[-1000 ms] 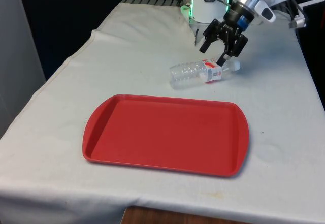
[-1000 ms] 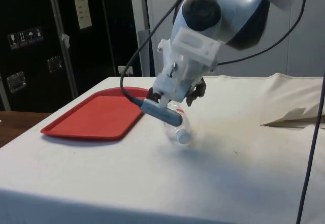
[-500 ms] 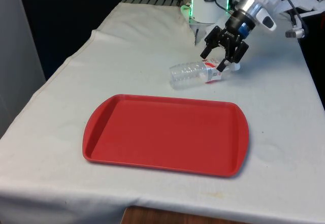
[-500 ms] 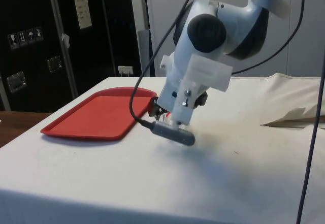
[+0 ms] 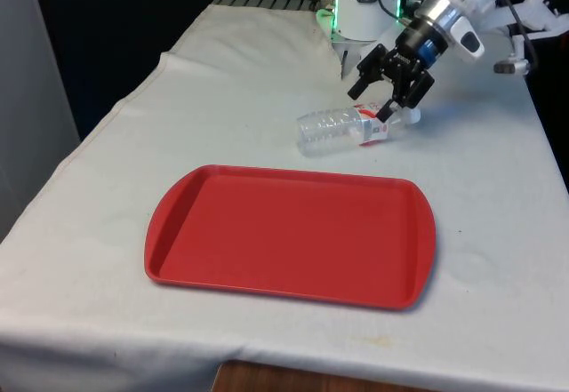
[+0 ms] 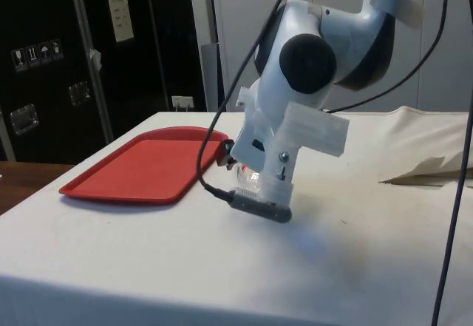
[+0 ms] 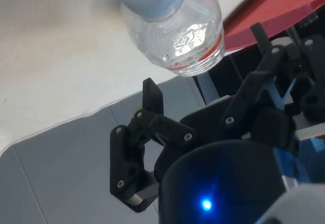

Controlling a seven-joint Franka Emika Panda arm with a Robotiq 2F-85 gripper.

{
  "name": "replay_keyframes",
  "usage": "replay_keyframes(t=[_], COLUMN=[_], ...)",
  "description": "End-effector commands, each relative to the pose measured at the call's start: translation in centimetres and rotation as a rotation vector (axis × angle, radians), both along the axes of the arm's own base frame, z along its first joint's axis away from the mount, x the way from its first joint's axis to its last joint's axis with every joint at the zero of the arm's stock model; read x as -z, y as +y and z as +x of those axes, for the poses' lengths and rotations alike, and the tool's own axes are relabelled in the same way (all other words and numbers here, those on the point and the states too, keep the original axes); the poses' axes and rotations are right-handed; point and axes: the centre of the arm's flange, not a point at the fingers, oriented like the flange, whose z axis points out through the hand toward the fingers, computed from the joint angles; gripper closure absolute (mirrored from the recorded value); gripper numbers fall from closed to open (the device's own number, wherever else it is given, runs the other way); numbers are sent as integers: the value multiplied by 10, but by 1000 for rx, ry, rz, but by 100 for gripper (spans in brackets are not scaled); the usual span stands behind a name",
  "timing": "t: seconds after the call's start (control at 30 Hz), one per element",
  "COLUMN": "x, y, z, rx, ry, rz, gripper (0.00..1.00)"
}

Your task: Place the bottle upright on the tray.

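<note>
- Bottle is lying beyond the tray, looking empty, light, crushable, likely rolling.
- Gripper, fingers apart, is poised over its cap end; gripping the neck looks best.

My arm reaches in from the front view's upper right, wrist angled downward and toward the front view's left. The gripper hangs low over the counter with its two black fingers spread apart, holding nothing. In the side view the wrist leans steeply down.
</note>
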Motion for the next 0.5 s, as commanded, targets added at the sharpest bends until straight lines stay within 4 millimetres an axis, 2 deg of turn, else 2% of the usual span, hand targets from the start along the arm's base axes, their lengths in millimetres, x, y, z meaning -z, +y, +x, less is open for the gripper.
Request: replay_keyframes(t=[0.0, 0.47], x=[0, 12], y=[2, 9], z=[0, -8], rx=[-8, 13], ry=[-19, -51], rz=[-5, -57], gripper=[0, 0])
